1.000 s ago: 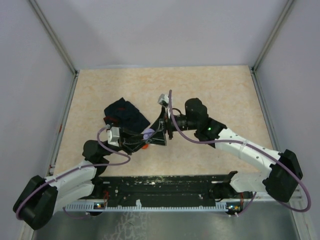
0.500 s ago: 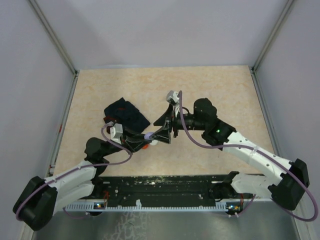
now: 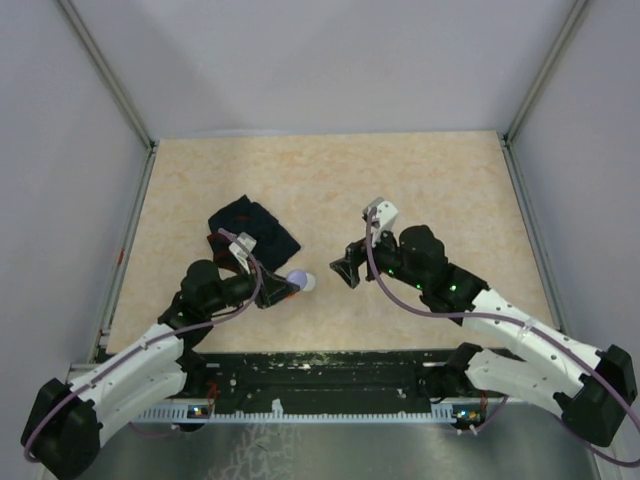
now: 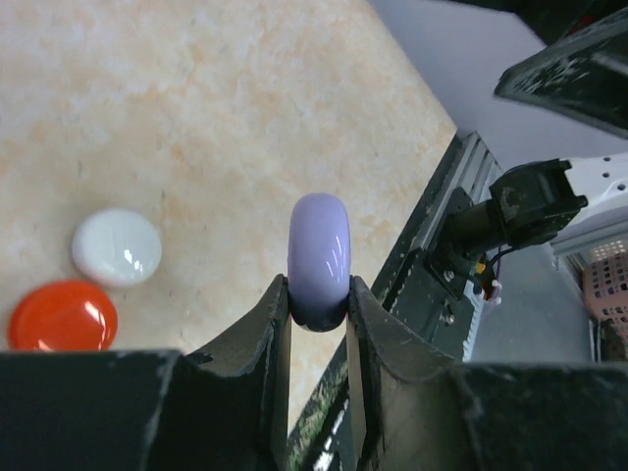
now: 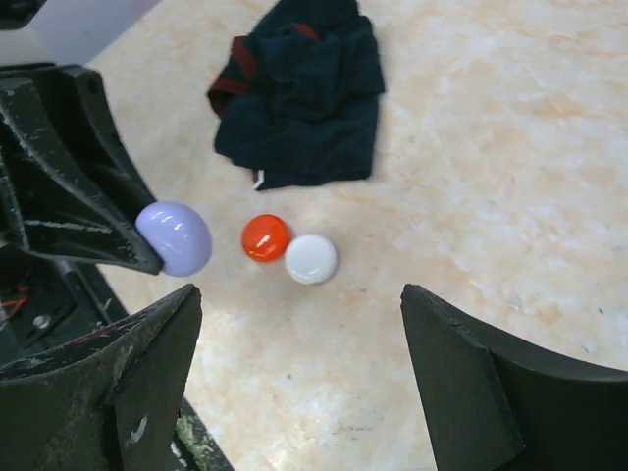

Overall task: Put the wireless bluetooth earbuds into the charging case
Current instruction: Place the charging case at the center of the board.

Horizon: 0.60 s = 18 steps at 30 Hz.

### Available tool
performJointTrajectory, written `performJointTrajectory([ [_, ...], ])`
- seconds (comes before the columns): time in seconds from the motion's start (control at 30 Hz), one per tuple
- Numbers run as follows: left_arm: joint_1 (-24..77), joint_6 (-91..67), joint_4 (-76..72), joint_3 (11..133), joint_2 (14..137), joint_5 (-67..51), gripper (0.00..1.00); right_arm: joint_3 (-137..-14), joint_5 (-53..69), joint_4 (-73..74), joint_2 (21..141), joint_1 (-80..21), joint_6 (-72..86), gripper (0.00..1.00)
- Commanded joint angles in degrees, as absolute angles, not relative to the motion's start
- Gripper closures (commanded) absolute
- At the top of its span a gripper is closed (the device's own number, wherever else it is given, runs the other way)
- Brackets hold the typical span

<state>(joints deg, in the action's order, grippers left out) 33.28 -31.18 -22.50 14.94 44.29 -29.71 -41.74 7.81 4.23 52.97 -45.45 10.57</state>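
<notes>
My left gripper point(image 4: 319, 304) is shut on a lavender round case point(image 4: 320, 257), held on edge above the table; it also shows in the top view point(image 3: 296, 281) and the right wrist view point(image 5: 175, 237). A white round case point(image 5: 311, 259) and a red round case point(image 5: 265, 236) lie touching on the table, closed, and both show in the left wrist view: white point(image 4: 117, 247), red point(image 4: 63, 315). My right gripper point(image 5: 299, 294) is open and empty, above the table to the right of them point(image 3: 347, 268). No earbuds are in view.
A crumpled dark blue cloth point(image 5: 304, 93) lies on the table behind the cases, also seen in the top view point(image 3: 252, 230). The black rail point(image 3: 330, 372) runs along the table's near edge. Grey walls enclose the beige table point(image 3: 430, 180).
My right gripper has drawn back to the right, away from the lavender case, and stands open. My left gripper keeps hold of the lavender case and has moved lower.
</notes>
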Motion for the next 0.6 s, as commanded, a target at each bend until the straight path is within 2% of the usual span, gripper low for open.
performJointTrajectory([
  [0.0, 33.5, -39.1, -17.1, 11.9, 44.1, -26.9, 0.88, -40.1, -2.1, 3.6, 49.2, -45.1, 11.3, 0.17],
  [0.37, 35.0, -42.7, -21.7, 9.6, 56.2, -22.8, 0.85, -37.8, -4.7, 7.5, 44.0, -45.1, 13.3, 0.15],
  [0.57, 35.8, -42.8, -24.7, 11.1, 64.1, -20.9, 0.79, -37.6, -5.2, 9.6, 42.1, -45.1, 13.8, 0.14],
])
